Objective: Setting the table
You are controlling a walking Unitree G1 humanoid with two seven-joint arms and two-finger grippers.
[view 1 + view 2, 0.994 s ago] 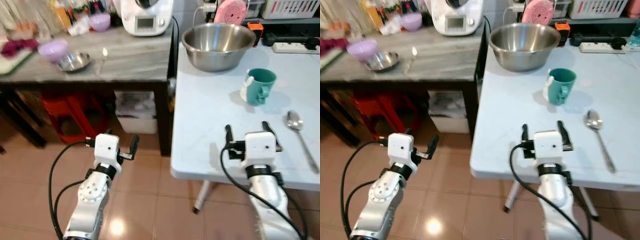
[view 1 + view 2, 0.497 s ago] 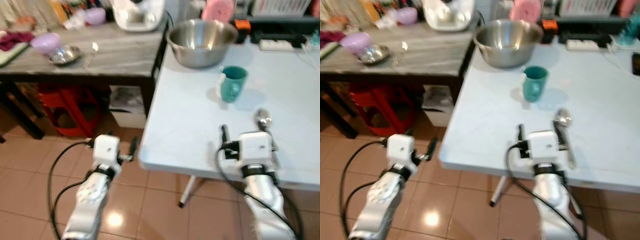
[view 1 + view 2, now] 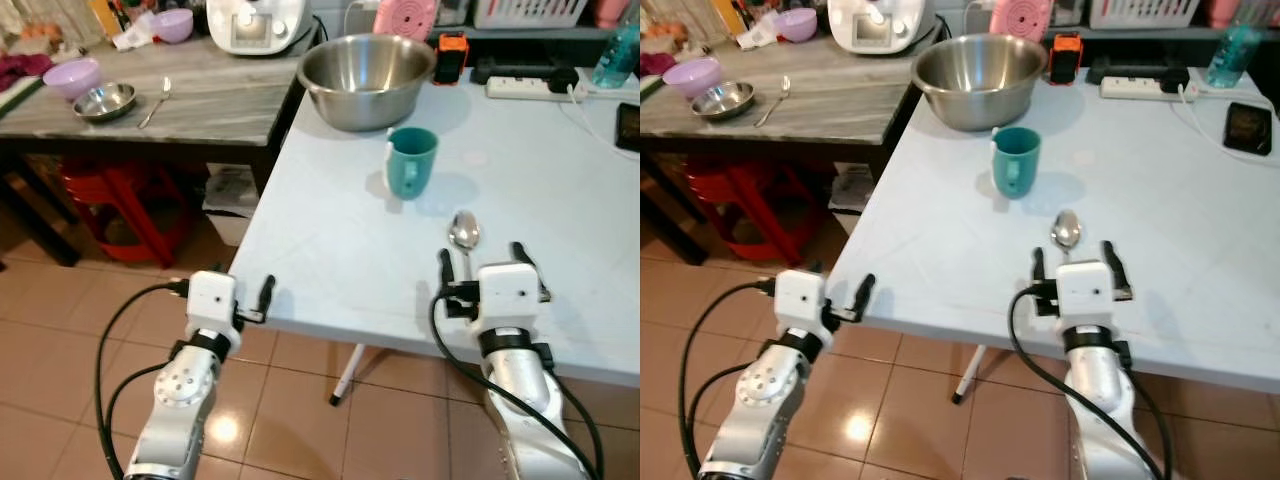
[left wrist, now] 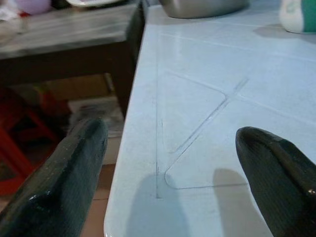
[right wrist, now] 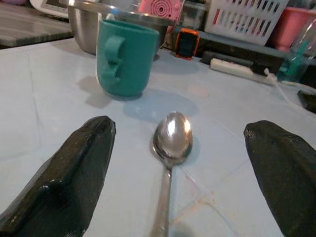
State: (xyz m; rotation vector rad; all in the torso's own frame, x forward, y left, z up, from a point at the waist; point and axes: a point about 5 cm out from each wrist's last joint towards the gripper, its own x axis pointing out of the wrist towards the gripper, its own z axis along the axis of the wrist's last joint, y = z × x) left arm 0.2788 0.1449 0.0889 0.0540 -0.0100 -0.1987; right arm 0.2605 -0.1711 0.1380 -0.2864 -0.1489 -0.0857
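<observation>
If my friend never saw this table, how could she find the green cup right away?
Look at the big pale blue table. Near its far edge stands a large steel mixing bowl, and the teal mug stands upright just in front of it, with a spoon lying closer to the robot. It is the only green mug there, and it has a handle.

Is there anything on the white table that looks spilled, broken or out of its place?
Nothing stands out. The teal mug stands upright, the steel bowl sits upright behind it, and the spoon lies flat between the open fingers of the right gripper. No spill shows.
</observation>
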